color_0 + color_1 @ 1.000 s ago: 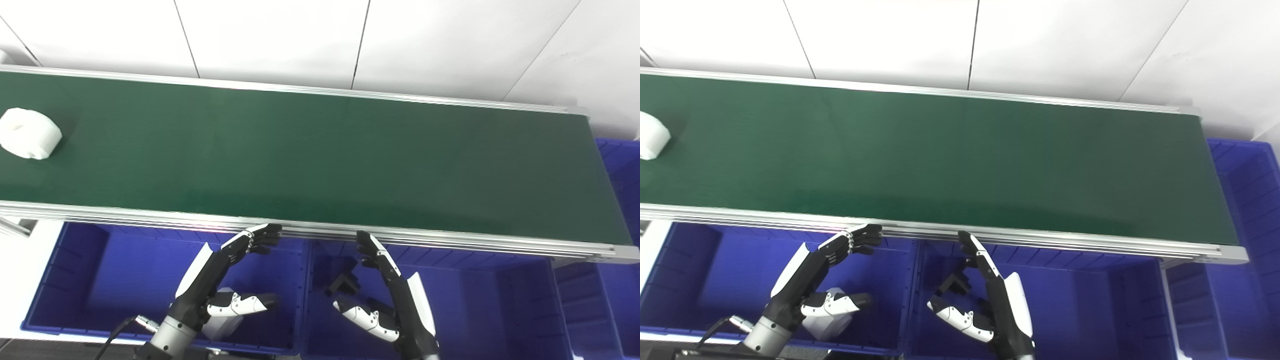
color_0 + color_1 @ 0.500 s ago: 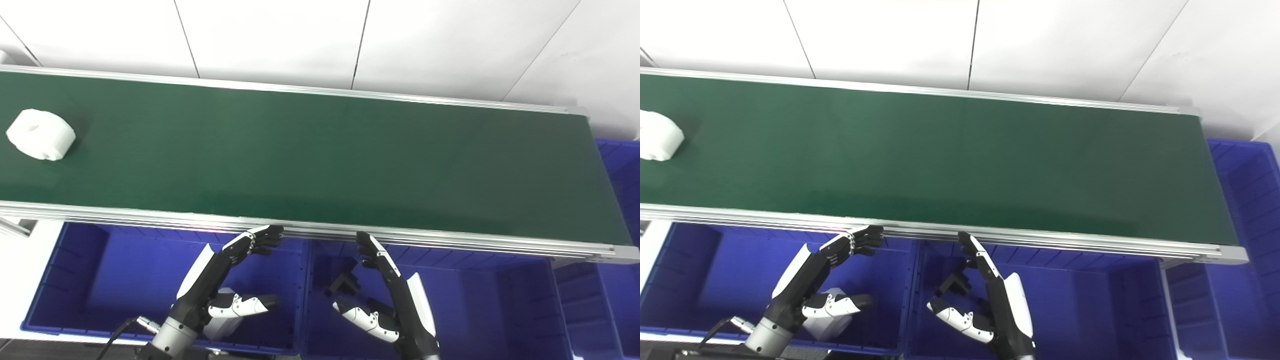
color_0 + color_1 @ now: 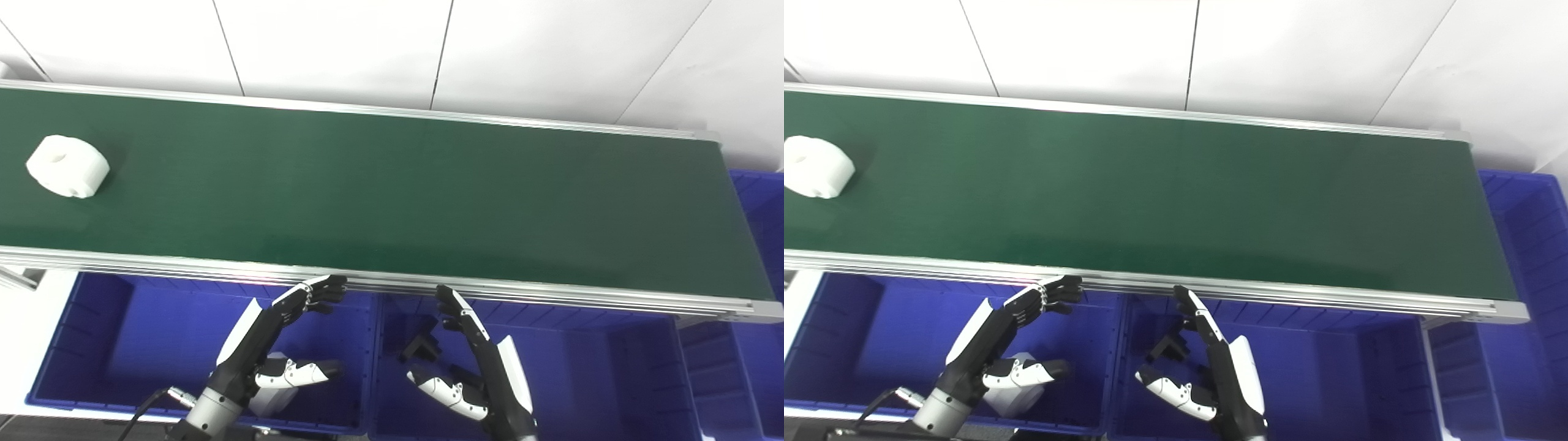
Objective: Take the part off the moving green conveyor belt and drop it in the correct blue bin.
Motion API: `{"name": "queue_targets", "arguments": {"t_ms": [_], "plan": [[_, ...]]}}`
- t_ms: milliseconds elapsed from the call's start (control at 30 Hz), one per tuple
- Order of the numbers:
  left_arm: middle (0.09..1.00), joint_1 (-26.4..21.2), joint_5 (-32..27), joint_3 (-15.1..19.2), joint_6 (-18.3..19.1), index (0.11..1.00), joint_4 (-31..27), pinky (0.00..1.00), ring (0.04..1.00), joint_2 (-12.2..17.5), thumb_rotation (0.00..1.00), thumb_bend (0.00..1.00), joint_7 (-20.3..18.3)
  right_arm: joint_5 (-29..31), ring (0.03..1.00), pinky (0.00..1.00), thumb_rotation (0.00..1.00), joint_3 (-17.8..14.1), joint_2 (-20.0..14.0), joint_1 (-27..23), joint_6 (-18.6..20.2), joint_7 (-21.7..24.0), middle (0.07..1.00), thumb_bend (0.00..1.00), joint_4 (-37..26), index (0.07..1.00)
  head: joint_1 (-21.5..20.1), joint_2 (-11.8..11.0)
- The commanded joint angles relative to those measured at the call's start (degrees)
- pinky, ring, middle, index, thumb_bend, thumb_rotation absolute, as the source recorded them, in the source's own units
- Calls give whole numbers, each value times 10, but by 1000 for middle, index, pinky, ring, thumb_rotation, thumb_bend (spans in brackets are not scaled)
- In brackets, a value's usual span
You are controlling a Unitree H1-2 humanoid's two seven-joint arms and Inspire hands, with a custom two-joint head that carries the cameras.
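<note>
White part (image 3: 67, 174) far left on belt (image 3: 392, 196); both hands empty, fingers spread

no readable txt, no labels, brands, nos. or signs anywhere in view

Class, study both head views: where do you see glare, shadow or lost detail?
Left eye view: the white part is overexposed, its detail washed out, and casts a soft shadow on the green belt. Right eye view: faint sheen on the belt's near rail; bin interiors are dim.
</note>
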Motion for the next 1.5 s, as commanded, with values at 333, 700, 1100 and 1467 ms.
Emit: {"name": "queue_targets", "arguments": {"t_ms": [333,700,1100,1467], "plan": [[759,-15,43,-44,-17,765,27,657,723,12,496,815,55,27,882,795,605,15,-29,-21,-79,-49,899,748,53,932,97,-85],[741,-29,41,-81,-17,745,37,620,701,28,475,795,102,22,881,809,647,23,-33,-25,-79,-66,896,758,68,936,99,-125],[718,-35,9,-70,-17,712,-65,611,685,60,486,808,92,17,861,759,665,27,-34,-32,-79,-76,885,770,77,926,117,-138],[719,-58,4,27,-17,716,-127,617,694,72,488,830,31,29,880,794,649,31,-36,-40,-79,-77,896,767,83,938,133,-145]]}}
